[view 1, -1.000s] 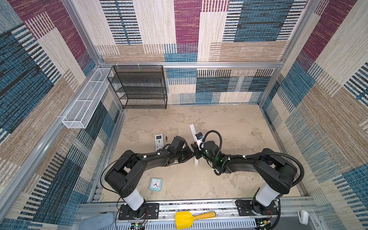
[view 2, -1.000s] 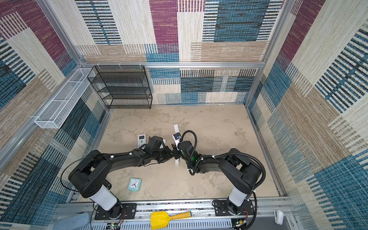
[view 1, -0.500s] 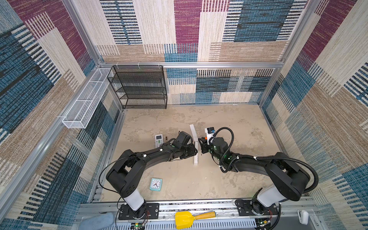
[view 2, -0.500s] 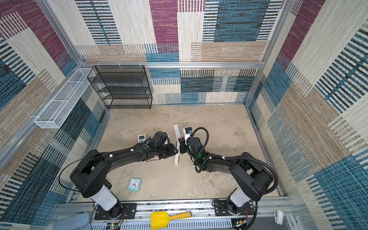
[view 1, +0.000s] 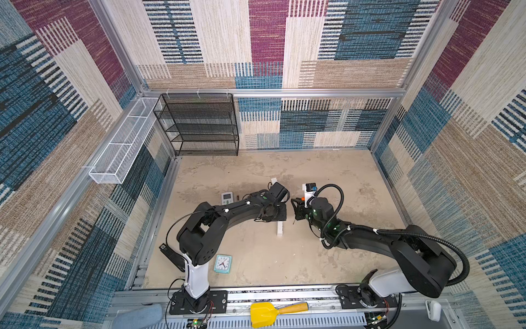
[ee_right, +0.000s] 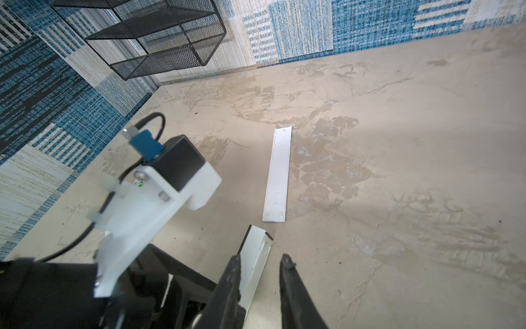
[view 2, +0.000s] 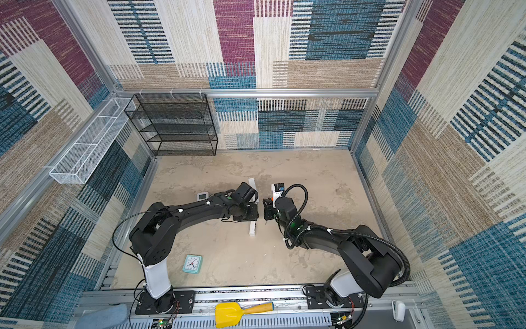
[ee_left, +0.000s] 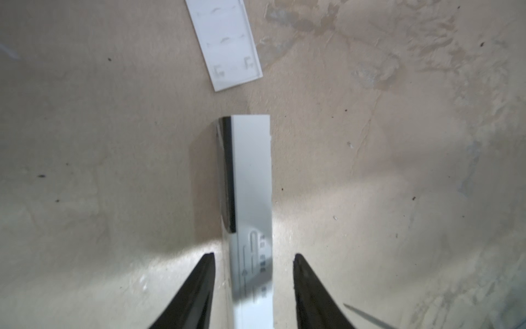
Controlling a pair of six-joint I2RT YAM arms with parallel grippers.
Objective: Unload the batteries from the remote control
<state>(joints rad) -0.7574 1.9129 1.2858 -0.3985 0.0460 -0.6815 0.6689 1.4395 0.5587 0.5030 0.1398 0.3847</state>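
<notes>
Seemingly on edge, remote control (view 1: 280, 229), long axis front-to-back.

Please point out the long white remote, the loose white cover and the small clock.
long white remote (ee_left: 250, 176): left wrist view, on its white upper face.
loose white cover (ee_right: 277, 176): right wrist view, on its middle.
small clock (view 1: 222, 263): in a top view, on its dial.

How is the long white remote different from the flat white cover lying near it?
The remote stands on its edge; the cover lies flat. The remote is thick with a dark shiny face; the cover is thin and all white. Both are long and narrow.
</notes>
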